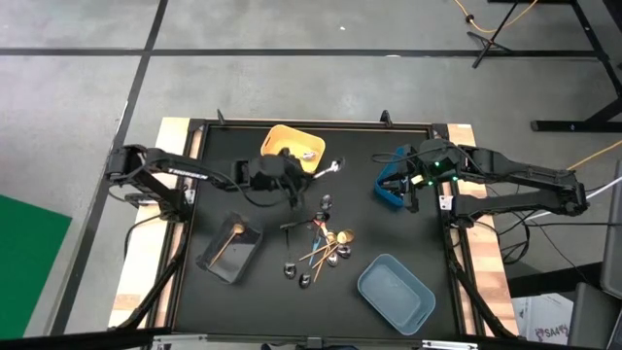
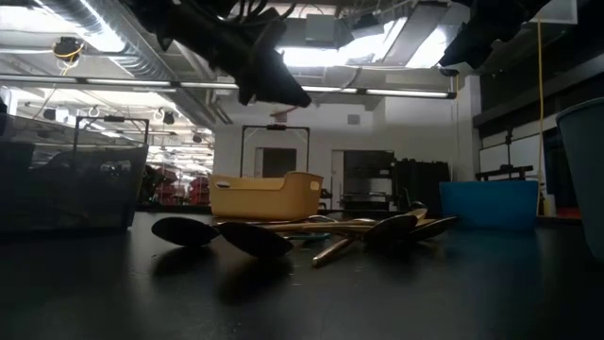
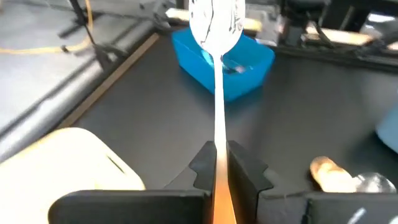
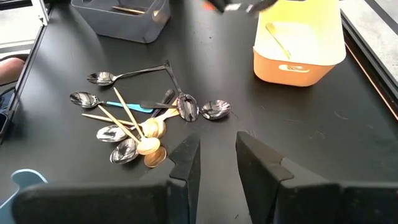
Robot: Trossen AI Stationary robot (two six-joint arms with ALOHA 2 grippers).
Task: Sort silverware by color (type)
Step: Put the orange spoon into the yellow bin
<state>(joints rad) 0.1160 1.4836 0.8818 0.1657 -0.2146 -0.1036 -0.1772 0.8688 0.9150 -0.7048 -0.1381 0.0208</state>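
While clamped, left pincer (image 3: 217,171) on spoon (image 3: 216,25).

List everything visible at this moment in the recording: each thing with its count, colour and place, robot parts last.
yellow bin: one, yellow, far centre of the table; a silver utensil lies inside.
bright blue bin: one, far right, under the right gripper.
grey-blue bin: one, near right.
clear bin: one, dark-looking, near left; holds a gold utensil.
silverware pile: exact count unclear; silver, gold, some light-blue or orange handles; table centre.
held spoon: one, silver, raised beside the yellow bin.
table: one, black top.
left gripper: shut on the held spoon's handle.
right gripper: open, empty, over the bright blue bin.
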